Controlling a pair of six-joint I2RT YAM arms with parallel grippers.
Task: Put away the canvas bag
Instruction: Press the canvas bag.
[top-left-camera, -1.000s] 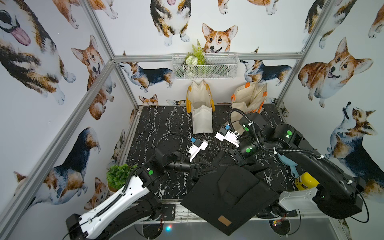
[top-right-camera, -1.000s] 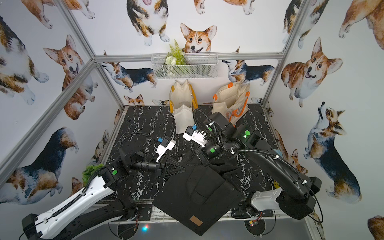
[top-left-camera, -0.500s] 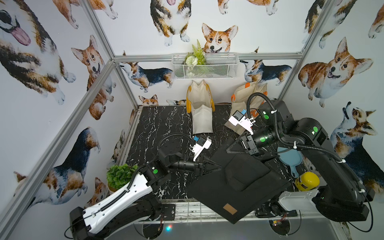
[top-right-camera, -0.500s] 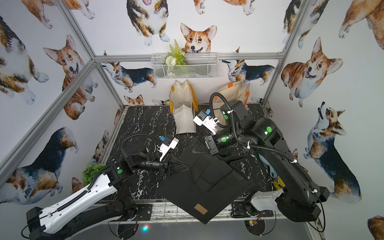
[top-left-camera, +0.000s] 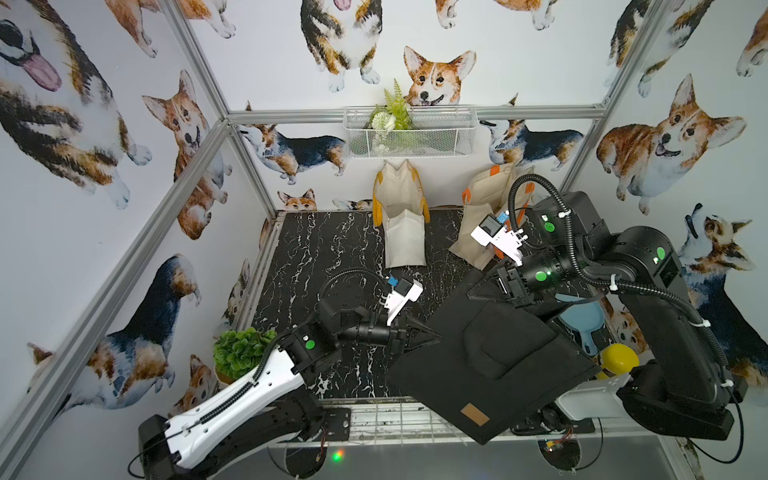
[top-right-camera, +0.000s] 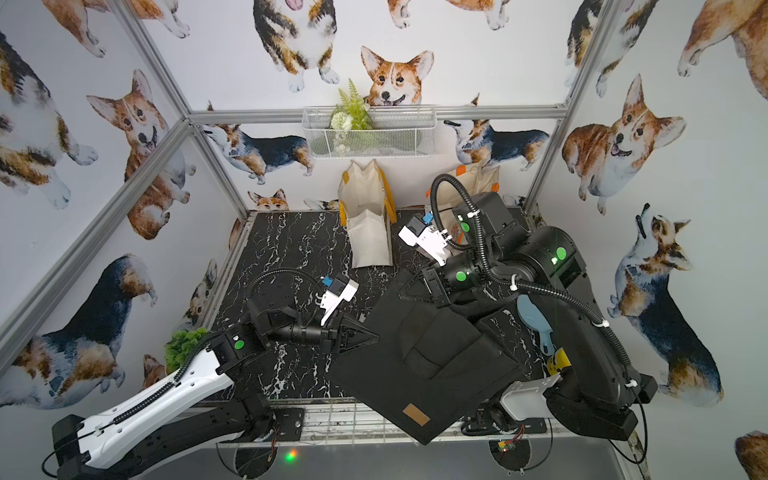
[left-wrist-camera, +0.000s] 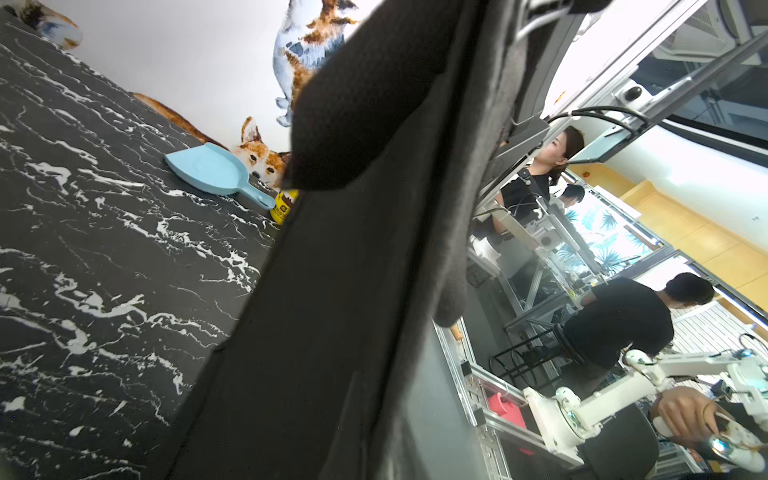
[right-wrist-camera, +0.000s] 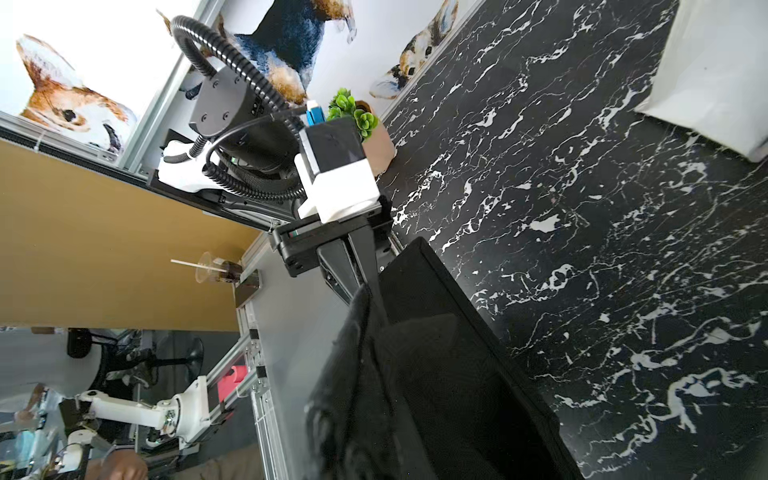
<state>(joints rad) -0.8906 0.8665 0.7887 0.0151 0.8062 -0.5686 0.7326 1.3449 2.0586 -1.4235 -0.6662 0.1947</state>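
The canvas bag (top-left-camera: 498, 365) (top-right-camera: 424, 365) is black with a small tan label and hangs tilted over the front right of the marble table (top-left-camera: 316, 249). Its lower corner reaches past the front edge. My left gripper (top-left-camera: 434, 338) (top-right-camera: 374, 337) is shut at the bag's upper left edge. My right gripper (top-left-camera: 473, 291) (top-right-camera: 405, 291) is shut on the bag's upper corner and holds it off the table. The dark cloth of the bag (left-wrist-camera: 332, 291) fills the middle of the left wrist view and hides my jaws. In the right wrist view the bag (right-wrist-camera: 436, 374) runs to the left gripper (right-wrist-camera: 365, 286).
Two cream totes stand at the back wall, one with yellow handles (top-left-camera: 401, 220), one with orange handles (top-left-camera: 486, 208). A wire basket (top-left-camera: 409, 131) hangs above them. A blue dustpan (top-left-camera: 582, 320) and a yellow container (top-left-camera: 619, 359) lie at the right, a potted plant (top-left-camera: 239, 351) at the left.
My right gripper has carried the bag's upper corner up and to the right. My left gripper has barely moved and closed at the bag's upper left edge.
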